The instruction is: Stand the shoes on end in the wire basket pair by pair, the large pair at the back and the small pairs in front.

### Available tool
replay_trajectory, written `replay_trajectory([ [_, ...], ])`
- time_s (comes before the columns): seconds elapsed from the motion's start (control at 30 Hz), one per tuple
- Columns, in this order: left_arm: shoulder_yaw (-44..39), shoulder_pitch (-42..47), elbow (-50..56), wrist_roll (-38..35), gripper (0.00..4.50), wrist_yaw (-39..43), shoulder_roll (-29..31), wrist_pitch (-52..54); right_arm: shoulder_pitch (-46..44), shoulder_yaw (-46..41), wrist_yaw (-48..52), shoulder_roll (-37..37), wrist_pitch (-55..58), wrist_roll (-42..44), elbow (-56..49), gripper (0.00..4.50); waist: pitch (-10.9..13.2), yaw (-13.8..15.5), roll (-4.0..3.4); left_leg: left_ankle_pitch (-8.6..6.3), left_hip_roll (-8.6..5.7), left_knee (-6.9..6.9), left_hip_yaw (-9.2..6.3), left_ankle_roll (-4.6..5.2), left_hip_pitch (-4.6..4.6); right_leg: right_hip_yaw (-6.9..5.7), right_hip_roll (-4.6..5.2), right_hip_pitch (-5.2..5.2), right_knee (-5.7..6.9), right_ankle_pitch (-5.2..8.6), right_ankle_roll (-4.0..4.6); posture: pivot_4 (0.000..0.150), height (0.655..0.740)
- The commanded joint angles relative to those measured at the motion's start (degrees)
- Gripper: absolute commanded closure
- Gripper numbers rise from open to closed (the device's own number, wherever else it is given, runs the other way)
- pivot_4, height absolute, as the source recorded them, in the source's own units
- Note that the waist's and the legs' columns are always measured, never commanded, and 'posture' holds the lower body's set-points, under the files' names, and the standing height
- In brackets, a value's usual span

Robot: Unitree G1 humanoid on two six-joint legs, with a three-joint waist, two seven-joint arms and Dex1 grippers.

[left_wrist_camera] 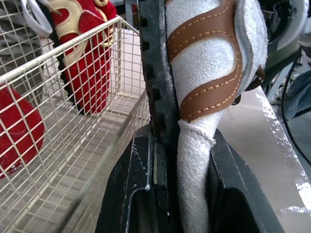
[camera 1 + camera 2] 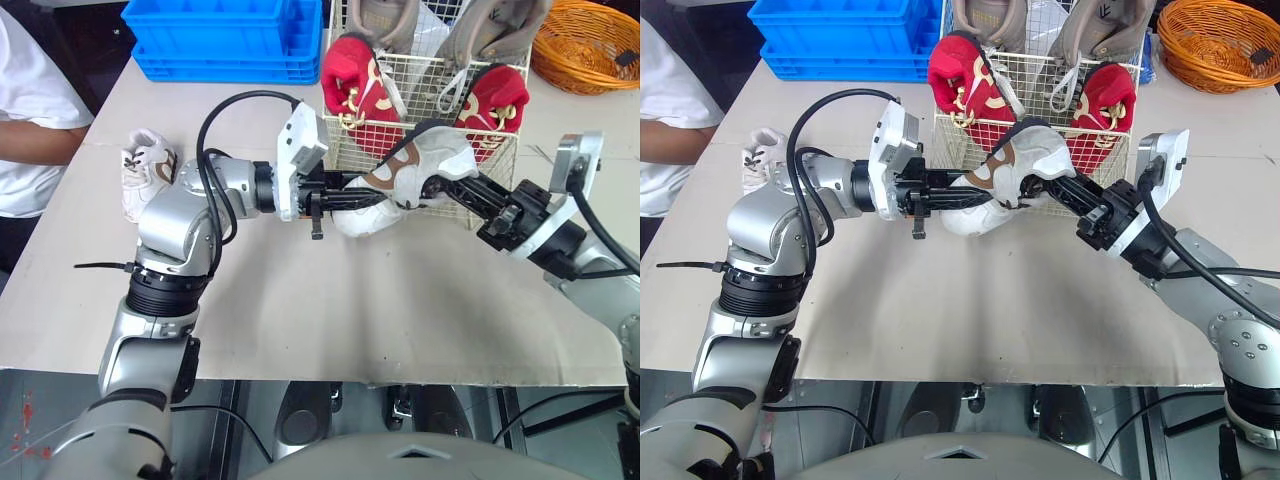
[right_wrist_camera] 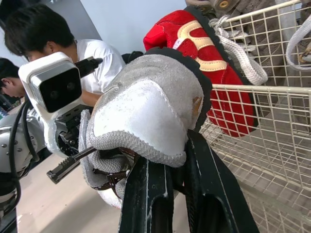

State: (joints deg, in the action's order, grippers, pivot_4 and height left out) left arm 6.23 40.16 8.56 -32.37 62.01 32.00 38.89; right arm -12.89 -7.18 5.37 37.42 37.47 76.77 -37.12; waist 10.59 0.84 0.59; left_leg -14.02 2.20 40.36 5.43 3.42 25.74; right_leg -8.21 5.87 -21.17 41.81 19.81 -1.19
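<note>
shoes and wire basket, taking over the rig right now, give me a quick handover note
Grippers: the left gripper is starting to open on the white-and-brown shoe, held just in front of the wire basket. The right gripper is shut on the same shoe's heel end.
Done: the grey large pair stands at the back of the basket, the red pair in front of it.
Left: stand the held shoe in front, then fetch the other white shoe lying on the table to the left.

White-brown shoe just before wire basket
</note>
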Motion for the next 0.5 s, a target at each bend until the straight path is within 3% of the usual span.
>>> replay_trajectory([
  [0.03,-1.6,1.1,2.2,-1.7,2.05,-0.7,-0.6,-0.1,-2.1,0.7,-0.8,-1.2,0.0,0.9,-3.5,4.5,0.0,0.0,0.0,0.0,0.0,0.0,0.0,0.0,0.0,0.0,0.0,0.0,0.0,0.0,0.0,0.15,0.686],
  [0.13,-2.1,1.0,2.4,0.2,0.61,-2.5,-0.7,-1.9,-3.3,-1.2,-3.0,-1.3,-0.7,1.1,-3.9,4.5,0.0,0.0,0.0,0.0,0.0,-0.01,0.01,0.0,0.0,0.01,0.0,-0.01,0.0,0.0,0.0,0.15,0.686],
  [0.2,-2.8,1.0,2.9,-0.1,0.14,-2.9,0.1,-1.9,-3.9,-3.3,-5.4,-1.2,-1.7,0.5,-4.1,4.5,0.0,0.0,0.0,0.0,0.0,-0.01,0.01,0.0,0.0,0.01,0.0,-0.01,0.0,0.0,0.0,0.15,0.686],
  [0.5,-6.5,0.0,9.0,-3.7,0.14,-3.6,4.8,1.7,-0.9,-11.8,-13.1,-0.6,-4.0,-2.7,-3.2,4.5,0.0,0.0,-0.01,0.0,0.0,-0.03,0.02,0.0,0.02,0.01,0.01,-0.02,-0.01,0.0,0.0,0.15,0.686],
])
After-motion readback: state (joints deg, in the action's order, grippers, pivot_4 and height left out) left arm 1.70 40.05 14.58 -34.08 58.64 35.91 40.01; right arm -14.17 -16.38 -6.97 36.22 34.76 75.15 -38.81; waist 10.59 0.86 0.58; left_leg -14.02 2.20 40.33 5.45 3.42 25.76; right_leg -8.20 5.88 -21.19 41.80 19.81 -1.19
